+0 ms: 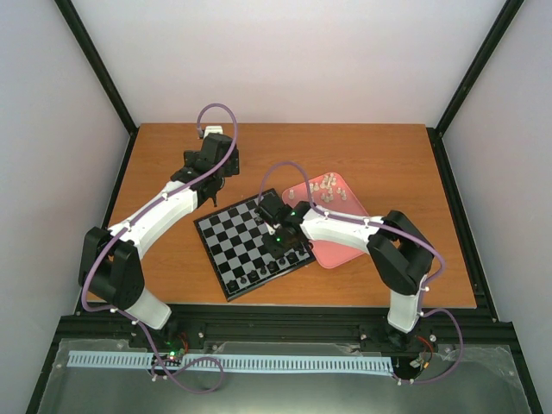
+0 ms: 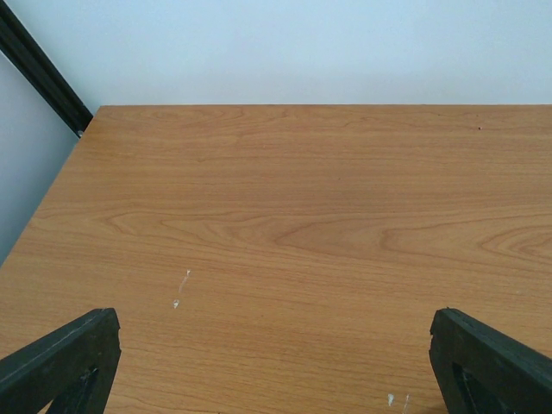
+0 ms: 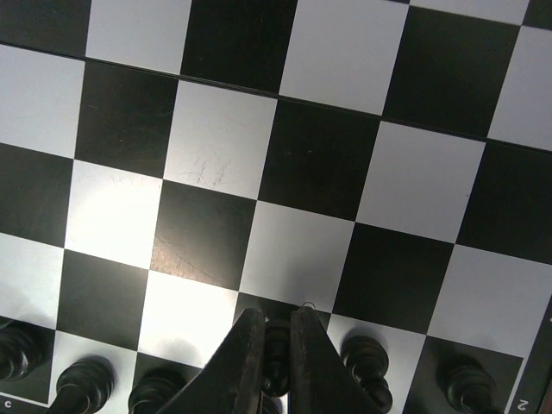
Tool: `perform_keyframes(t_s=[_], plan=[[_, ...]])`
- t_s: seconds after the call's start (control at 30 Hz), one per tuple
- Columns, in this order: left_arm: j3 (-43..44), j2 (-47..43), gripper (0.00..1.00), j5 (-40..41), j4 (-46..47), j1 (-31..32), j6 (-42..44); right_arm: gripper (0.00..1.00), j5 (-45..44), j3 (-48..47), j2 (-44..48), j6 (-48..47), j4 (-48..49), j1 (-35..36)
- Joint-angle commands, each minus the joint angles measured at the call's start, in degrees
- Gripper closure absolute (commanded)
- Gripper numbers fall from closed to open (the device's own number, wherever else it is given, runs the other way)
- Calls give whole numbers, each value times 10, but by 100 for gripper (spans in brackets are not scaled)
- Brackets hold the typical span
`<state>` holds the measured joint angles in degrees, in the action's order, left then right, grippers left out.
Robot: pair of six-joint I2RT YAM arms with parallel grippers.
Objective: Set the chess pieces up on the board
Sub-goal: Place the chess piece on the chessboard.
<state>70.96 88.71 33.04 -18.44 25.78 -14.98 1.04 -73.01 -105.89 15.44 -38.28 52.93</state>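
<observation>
The board (image 1: 226,237) lies tilted at the table's middle, with a row of black chess pieces (image 1: 259,274) along its near edge. My right gripper (image 1: 278,246) hangs low over that row. In the right wrist view it (image 3: 276,315) is shut on a black piece (image 3: 276,345) over a dark square, with other black pieces (image 3: 366,358) standing to either side. Cream-white pieces (image 1: 323,188) sit on the pink tray (image 1: 345,246). My left gripper (image 1: 226,166) hovers beyond the board's far corner. Its fingers (image 2: 69,358) stand wide open over bare wood.
The pink tray touches the board's right side. Black frame posts (image 1: 99,65) rise at the table's far corners. The right arm's elbow (image 1: 401,250) stands to the right of the tray. Small white marks (image 2: 177,302) dot the wood under the left gripper.
</observation>
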Motion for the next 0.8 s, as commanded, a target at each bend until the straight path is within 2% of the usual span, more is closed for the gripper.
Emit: perform_keyframes(t_s=[0.0, 0.5, 0.77], plan=[[-1, -13, 0, 2, 10, 5, 7, 96, 5, 1, -10, -1, 5, 6], [-1, -9, 0, 2, 11, 5, 8, 95, 6, 6, -18, -1, 7, 6], [0, -9, 0, 3, 11, 5, 7, 91, 5, 8, -13, -1, 7, 6]])
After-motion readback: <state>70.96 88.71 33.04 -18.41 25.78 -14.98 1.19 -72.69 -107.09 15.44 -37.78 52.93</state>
